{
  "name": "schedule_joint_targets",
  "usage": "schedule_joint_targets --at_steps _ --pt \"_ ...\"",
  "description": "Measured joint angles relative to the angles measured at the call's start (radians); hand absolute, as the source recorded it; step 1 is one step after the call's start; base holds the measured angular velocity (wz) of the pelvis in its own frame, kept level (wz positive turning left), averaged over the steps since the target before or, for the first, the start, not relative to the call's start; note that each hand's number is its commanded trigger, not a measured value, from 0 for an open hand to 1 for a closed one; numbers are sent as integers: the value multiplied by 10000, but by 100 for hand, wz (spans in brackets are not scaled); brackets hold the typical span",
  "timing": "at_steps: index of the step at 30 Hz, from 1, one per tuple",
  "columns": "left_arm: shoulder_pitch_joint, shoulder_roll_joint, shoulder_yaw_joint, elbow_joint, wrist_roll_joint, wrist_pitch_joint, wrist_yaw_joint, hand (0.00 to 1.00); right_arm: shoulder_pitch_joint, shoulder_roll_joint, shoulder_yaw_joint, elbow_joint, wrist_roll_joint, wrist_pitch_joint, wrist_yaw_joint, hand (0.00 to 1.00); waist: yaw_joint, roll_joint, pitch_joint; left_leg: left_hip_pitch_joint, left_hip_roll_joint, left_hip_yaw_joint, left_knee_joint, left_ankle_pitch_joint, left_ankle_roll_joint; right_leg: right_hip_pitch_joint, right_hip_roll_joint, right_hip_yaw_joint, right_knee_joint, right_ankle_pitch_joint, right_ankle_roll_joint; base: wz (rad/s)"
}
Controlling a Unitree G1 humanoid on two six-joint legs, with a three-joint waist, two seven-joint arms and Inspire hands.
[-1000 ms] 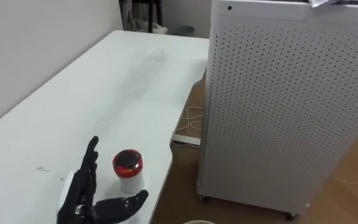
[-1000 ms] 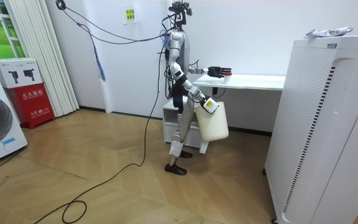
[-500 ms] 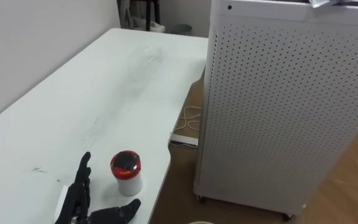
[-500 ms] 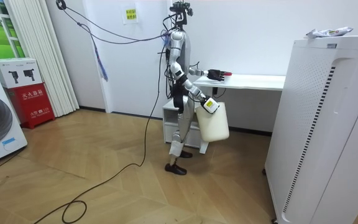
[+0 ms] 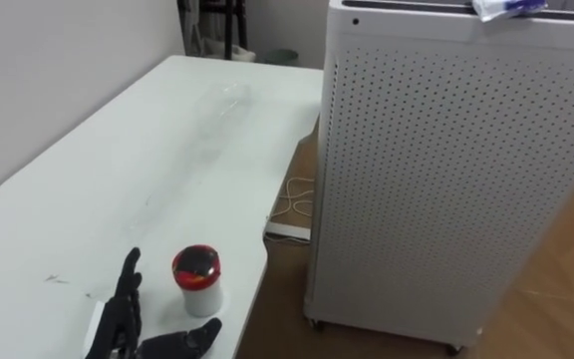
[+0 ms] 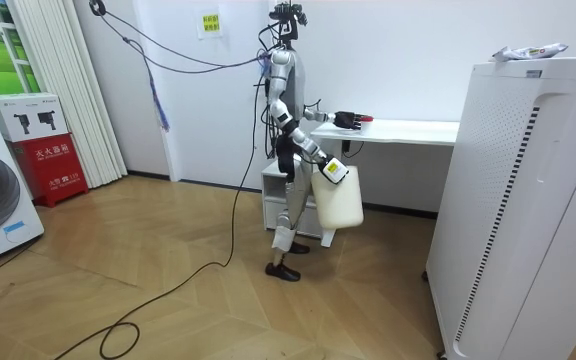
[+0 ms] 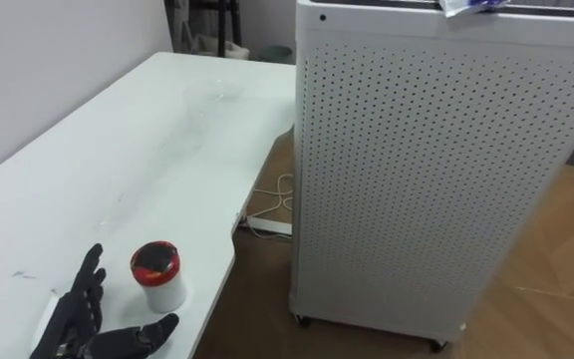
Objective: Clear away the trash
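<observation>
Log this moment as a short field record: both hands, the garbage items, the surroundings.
robot position: standing at the end of the white table
left robot hand: open, low over the table, beside the cup and apart from it
cup: white with a red lid, upright near the table's edge
right robot hand: low at the robot's side, at the top of the cream container; grip unclear
other garbage: crumpled wrapper on top of the perforated white cabinet

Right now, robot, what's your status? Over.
Left hand open beside the red-lidded cup, not gripping. Cup upright near edge of white table. Right hand at the cream bin by my side. Nothing in the way.
</observation>
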Motion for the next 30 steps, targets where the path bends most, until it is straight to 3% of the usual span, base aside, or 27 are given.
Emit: schedule_joint_targets --at_steps 6,13,17,30 --pt "-131 0 -12 2 -13 11 98 0 0 11 2 46 3 4 21 100 -47 56 35 -24 37 81 0 -8 -11 -58 27 62 0 20 -27 -3" --pt "-622 0 -27 1 -257 10 593 0 1 7 4 46 36 5 27 100 -72 159 -3 -14 78 101 -23 -20 -32 -55 59 2 -20 38 -52 -1" --pt "-826 0 -33 2 -411 8 889 0 5 6 4 46 36 5 121 100 -102 206 15 114 77 110 -109 -20 -33 32 60 -9 -38 37 -52 -1" --pt "-1523 -3 -108 25 -368 28 1181 0 -6 48 13 66 35 314 387 100 -227 63 97 178 85 150 -231 -15 -41 -15 78 91 -39 37 -52 -1"
